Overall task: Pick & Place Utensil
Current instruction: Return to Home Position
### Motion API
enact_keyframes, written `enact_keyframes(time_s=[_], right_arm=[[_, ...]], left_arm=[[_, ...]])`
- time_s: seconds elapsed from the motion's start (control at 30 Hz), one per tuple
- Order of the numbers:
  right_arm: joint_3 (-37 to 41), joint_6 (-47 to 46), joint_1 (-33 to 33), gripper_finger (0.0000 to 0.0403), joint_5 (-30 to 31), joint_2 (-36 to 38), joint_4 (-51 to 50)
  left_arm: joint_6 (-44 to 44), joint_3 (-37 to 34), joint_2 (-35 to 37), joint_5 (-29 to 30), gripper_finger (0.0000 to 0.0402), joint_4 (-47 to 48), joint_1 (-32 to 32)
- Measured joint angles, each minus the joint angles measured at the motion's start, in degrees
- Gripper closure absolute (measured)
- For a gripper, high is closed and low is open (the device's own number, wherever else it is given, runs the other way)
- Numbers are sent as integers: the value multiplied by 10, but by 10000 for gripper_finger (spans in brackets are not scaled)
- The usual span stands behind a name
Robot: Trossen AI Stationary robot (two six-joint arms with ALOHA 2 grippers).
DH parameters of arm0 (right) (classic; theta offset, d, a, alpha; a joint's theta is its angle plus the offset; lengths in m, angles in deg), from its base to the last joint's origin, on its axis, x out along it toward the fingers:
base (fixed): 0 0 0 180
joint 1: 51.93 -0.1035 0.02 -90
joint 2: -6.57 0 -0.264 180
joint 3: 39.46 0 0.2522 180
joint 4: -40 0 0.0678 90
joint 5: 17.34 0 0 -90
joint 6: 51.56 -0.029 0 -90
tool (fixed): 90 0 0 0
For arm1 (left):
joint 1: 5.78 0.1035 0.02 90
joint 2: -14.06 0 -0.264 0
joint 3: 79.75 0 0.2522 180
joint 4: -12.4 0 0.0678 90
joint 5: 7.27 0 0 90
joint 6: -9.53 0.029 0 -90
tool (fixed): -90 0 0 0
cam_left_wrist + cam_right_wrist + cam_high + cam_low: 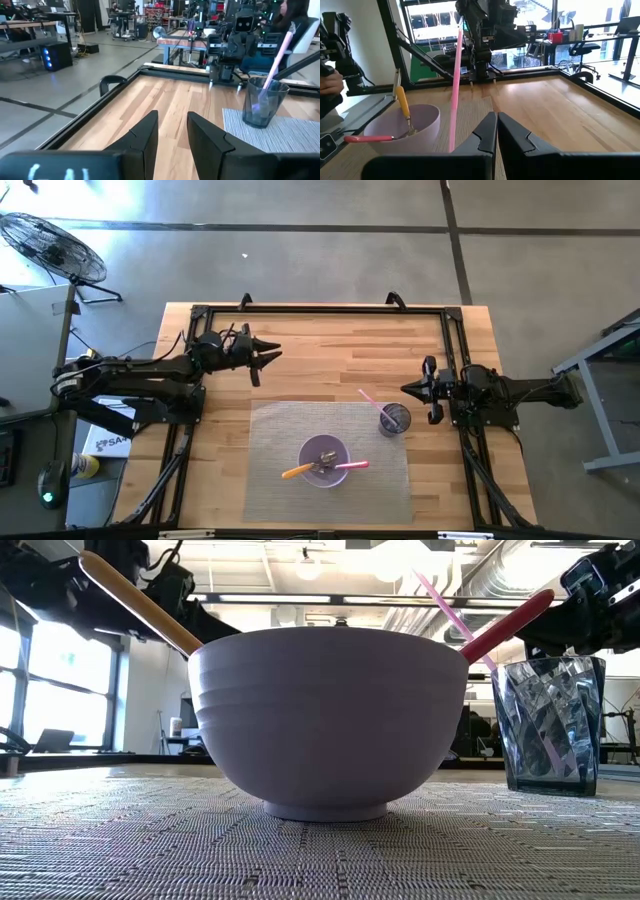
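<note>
A lavender bowl (324, 463) (330, 720) (400, 130) stands on a grey woven mat (280, 430). An orange-handled utensil (295, 471) (140, 602) (402, 102) and a pink-handled one (352, 466) (505, 625) (367, 138) lean on its rim, heads inside. A clear faceted cup (394, 420) (553, 725) (262, 102) to the bowl's right holds a pink straw (368, 398) (455, 80). My left gripper (268, 360) (172, 120) hovers open over bare wood, far-left of the mat. My right gripper (406, 389) (496, 120) is shut, just right of the cup's far side.
A black metal frame (320, 308) runs along the table's far edge and sides. Bare wood lies between the mat and the far rail. A fan (50, 245) stands on the floor beyond the far-left corner. A person's hand (330, 82) shows beyond the table.
</note>
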Motion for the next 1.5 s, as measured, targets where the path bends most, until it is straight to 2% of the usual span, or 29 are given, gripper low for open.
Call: enact_keyframes(time_s=[0.17, 0.27, 0.5, 0.57, 0.7, 0.87, 1.03, 1.23, 1.37, 1.5], right_arm=[[0, 0, 0, 400, 0, 0, 0], [0, 0, 0, 399, 0, 0, 0], [0, 0, 0, 400, 0, 0, 0], [0, 0, 0, 402, 0, 0, 0], [0, 0, 0, 399, 0, 0, 0], [0, 0, 0, 396, 0, 0, 0], [0, 0, 0, 399, 0, 0, 0], [0, 0, 0, 399, 0, 0, 0], [0, 0, 0, 398, 0, 0, 0], [0, 0, 0, 402, 0, 0, 0]], left_arm=[[-5, 0, 23, -3, 300, 25, 0], [-5, 0, 55, 15, 300, 62, 0], [-19, 0, 151, 109, 300, 160, 0], [-13, 0, 163, 111, 300, 162, -2], [-9, -28, 167, 110, 300, 94, -35], [13, -61, 188, 164, 300, 78, -92], [20, -71, 267, 132, 300, 175, -126], [-5, -71, 430, 80, 300, 320, -136], [-40, -79, 525, 46, 300, 383, -137], [-85, -112, 536, 21, 300, 375, -146]])
